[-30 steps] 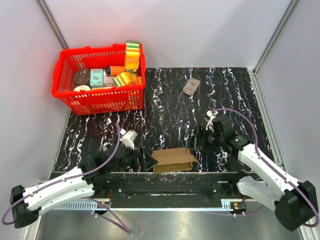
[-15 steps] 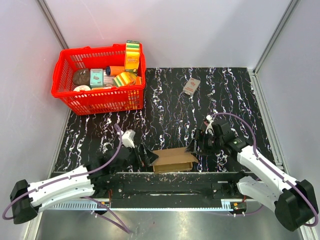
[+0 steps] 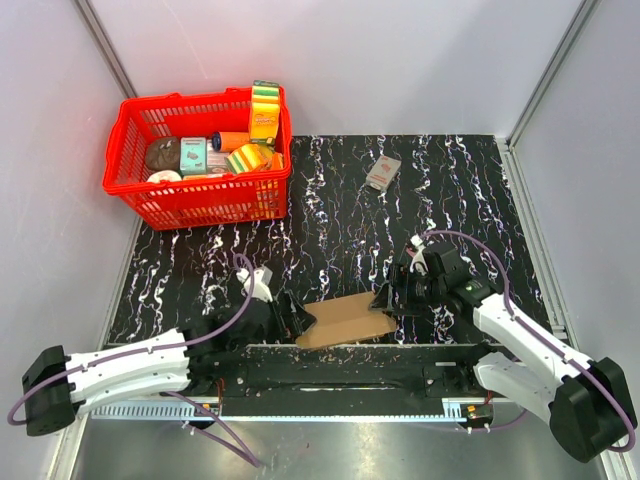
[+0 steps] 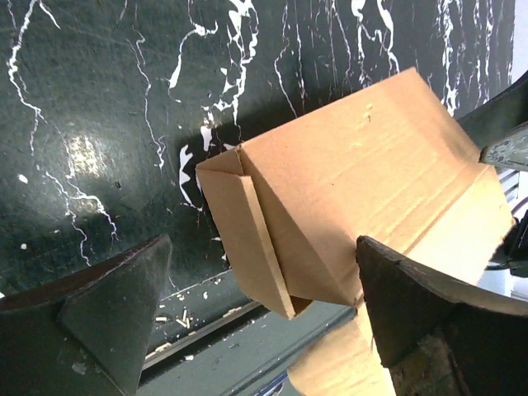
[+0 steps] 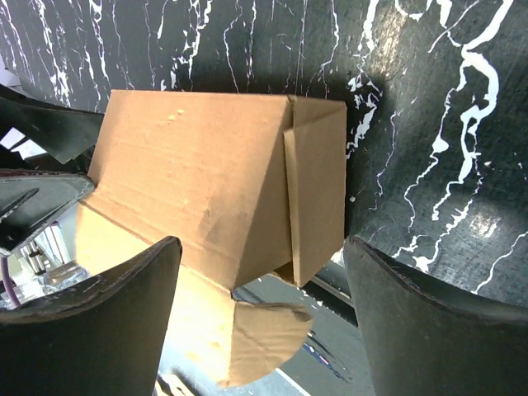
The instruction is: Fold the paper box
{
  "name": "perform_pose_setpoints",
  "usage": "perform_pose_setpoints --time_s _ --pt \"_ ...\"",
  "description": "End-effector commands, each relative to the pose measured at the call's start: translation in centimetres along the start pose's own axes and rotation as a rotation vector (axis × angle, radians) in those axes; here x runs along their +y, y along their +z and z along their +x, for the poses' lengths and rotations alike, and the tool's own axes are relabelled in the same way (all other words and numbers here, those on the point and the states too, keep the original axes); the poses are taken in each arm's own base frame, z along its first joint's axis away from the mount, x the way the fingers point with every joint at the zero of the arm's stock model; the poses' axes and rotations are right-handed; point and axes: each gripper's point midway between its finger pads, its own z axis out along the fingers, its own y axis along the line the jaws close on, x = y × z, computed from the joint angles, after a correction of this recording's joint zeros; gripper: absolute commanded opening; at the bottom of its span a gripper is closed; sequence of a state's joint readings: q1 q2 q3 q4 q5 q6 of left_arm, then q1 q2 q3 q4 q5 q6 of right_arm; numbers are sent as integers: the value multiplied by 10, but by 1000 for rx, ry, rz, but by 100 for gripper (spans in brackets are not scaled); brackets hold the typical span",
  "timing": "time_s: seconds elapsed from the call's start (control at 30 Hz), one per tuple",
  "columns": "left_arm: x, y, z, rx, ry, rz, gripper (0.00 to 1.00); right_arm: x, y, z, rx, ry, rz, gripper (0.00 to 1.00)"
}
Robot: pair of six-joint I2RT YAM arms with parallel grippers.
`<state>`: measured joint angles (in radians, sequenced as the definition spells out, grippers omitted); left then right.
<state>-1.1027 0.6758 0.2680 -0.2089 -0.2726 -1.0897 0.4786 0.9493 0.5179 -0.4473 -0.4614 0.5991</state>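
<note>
The paper box (image 3: pixel 345 320) lies lengthwise between left claw (image 3: pixel 293 313) and right claw (image 3: pixel 390 298), both wide open at its ends.

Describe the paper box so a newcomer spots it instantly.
Start at the black marbled table, then go to the middle of its near edge. The paper box lies there: plain brown unprinted cardboard, unlike the small printed packet farther back.

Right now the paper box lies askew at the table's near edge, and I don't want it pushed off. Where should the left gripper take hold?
Probably the left end of the paper box, where the end flap is folded into a narrow wall. Come in from the left: the open left gripper frames that end, so its fingers could pinch the wall's two flat faces.
</note>
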Motion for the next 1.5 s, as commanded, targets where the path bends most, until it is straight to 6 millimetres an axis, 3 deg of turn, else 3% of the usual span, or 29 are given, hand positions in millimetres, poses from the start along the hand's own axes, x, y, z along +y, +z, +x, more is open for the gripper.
perform_pose_setpoints --time_s 0.0,0.47,0.7,0.97,1.47 --pt "-6 6 3 -16 -28 28 99 6 0 5 13 -3 -44 86" --pt "-4 12 10 -21 -38 29 98 -2 7 16 34 26 -55 81" --pt "-3 16 9 -36 -36 23 87 -3 12 4 -22 11 -51 72" --pt "-4 20 13 -29 -36 22 73 -8 21 5 -10 12 -57 59" --pt "-3 24 8 -55 0 5 58 -1 17 7 -52 35 -115 52"
